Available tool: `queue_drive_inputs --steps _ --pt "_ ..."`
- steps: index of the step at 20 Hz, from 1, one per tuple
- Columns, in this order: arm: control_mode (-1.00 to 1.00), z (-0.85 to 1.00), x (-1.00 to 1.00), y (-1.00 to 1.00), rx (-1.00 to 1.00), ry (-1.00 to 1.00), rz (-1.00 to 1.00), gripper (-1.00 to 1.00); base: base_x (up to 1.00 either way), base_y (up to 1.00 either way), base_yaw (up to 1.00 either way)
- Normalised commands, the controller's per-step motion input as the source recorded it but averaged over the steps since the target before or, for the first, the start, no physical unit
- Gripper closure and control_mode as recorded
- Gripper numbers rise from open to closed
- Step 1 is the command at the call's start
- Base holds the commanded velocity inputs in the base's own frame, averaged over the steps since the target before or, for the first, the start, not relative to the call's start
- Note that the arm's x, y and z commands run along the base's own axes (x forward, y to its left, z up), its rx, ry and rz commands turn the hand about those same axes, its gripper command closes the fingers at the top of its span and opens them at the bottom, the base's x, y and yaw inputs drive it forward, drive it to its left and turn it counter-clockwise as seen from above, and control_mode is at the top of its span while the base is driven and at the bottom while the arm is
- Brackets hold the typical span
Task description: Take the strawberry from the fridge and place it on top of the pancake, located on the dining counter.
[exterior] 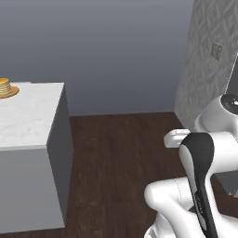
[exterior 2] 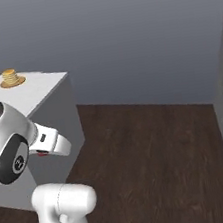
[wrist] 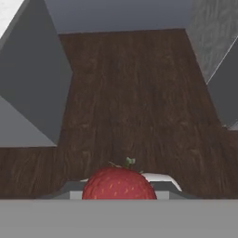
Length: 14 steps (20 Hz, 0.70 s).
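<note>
The red strawberry (wrist: 118,184) with its small green top sits low in the hand view, and my gripper (wrist: 119,191) is shut on it. From the right base view, a speck of the strawberry (exterior 2: 41,153) peeks out under the white hand, hanging above the wooden floor beside the dining counter (exterior 2: 39,89). On an orange-brown plate at the far end of the counter's white marbled top sits the pancake (exterior 2: 10,76) stack. In the left base view the pancake (exterior: 3,86) lies at the far left edge of the dining counter (exterior: 32,116). A dark-grey fridge (wrist: 226,93) panel stands at the right.
Dark wooden floor (exterior: 121,153) spreads between the counter's grey side (exterior: 58,158) and a patterned grey wall (exterior: 204,60) on the right. A plain blue-grey wall (exterior 2: 122,36) closes the back. My own white arm fills the lower right of the left base view.
</note>
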Motion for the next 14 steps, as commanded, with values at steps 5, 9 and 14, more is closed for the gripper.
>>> queue_drive_inputs --steps 5,9,14 --pt "1.0 0.0 0.0 0.0 0.0 0.0 0.0 1.0 1.0 0.61 -0.05" --pt "1.0 0.0 0.0 0.0 0.0 0.0 0.0 1.0 1.0 0.02 -0.06" --pt "1.0 0.0 0.0 0.0 0.0 0.0 0.0 1.0 1.0 -0.07 -0.02"
